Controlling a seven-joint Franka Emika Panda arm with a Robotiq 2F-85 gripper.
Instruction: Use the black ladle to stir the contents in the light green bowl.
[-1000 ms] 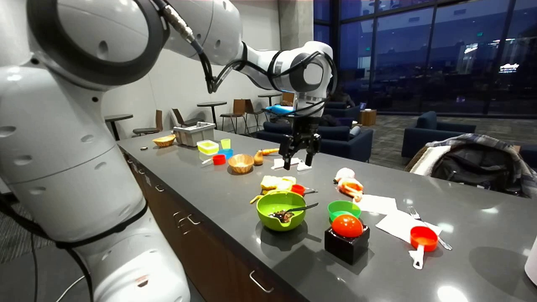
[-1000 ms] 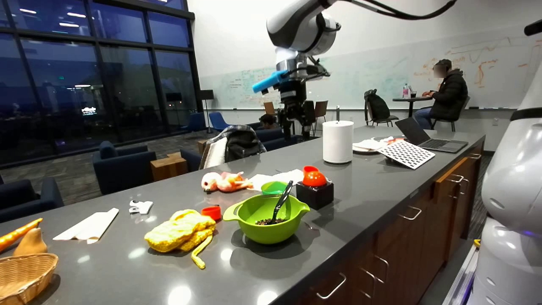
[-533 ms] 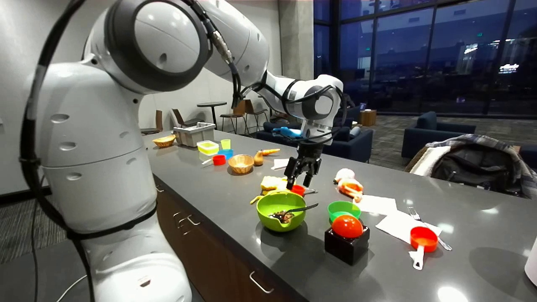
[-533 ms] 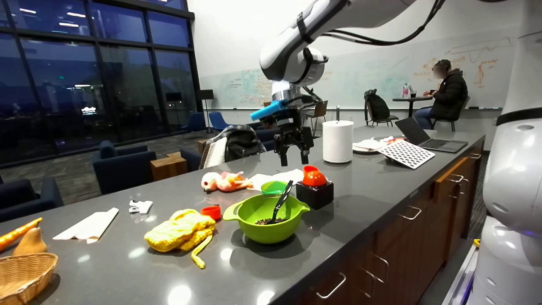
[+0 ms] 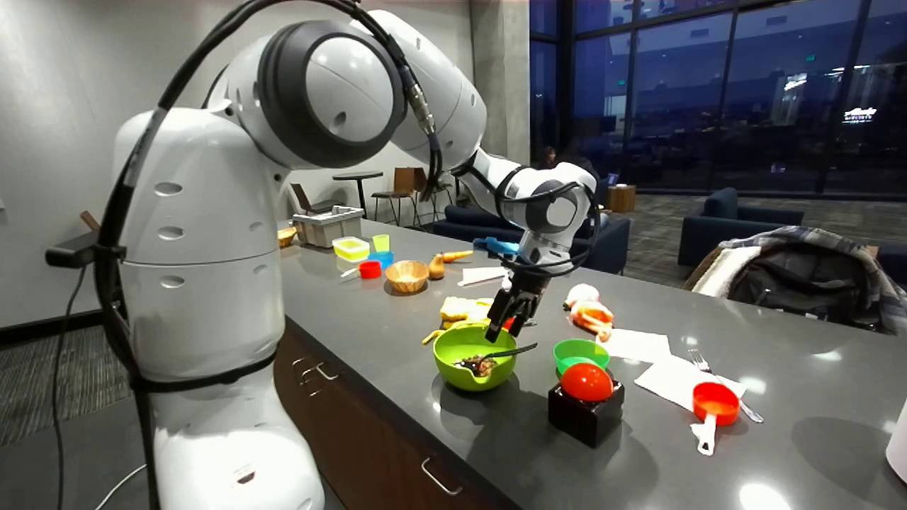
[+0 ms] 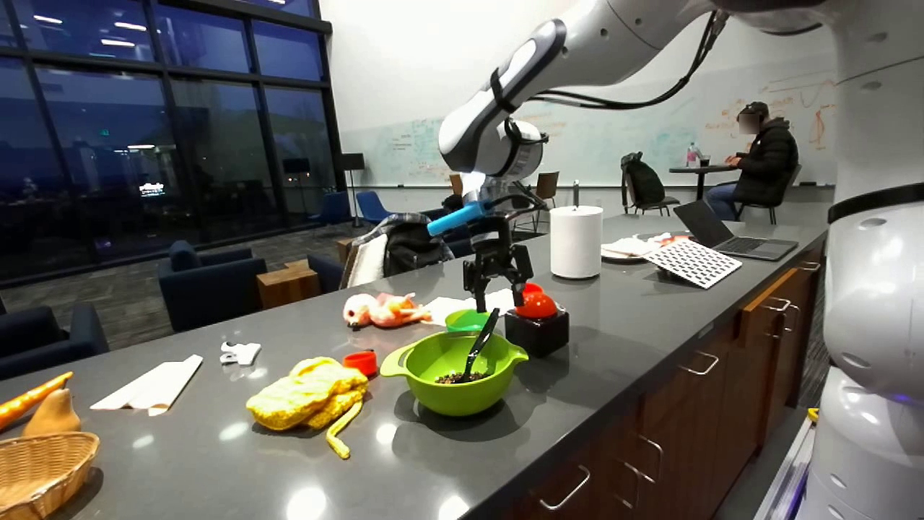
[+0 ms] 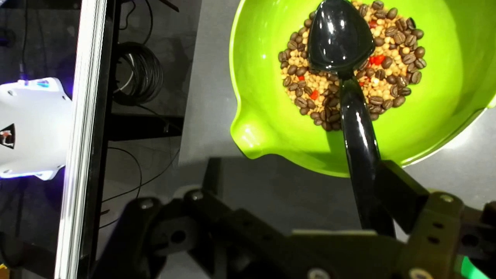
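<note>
1. Lime-green bowl [image 7: 259,77] on the grey worktop [image 6: 202,477], contents [image 7: 393,73] (brown beans, pale grains, red bits) in the middle.
2. Black ladle [image 7: 354,112] is in there too, handle crossing the rim around 6 o'clock in the wrist view.
3. Gripper [image 6: 499,302] hangs at 1 o'clock from the bowl in an exterior view, fingers spread; can't tell if one's touching the handle.

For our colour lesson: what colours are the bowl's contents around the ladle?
The contents are dark brown and tan, with some red; clearest in the wrist view.

Hand [image 6: 499,304] lowered from well above counter [image 6: 216,469], now near raised end of black ladle [image 6: 480,344].
</note>
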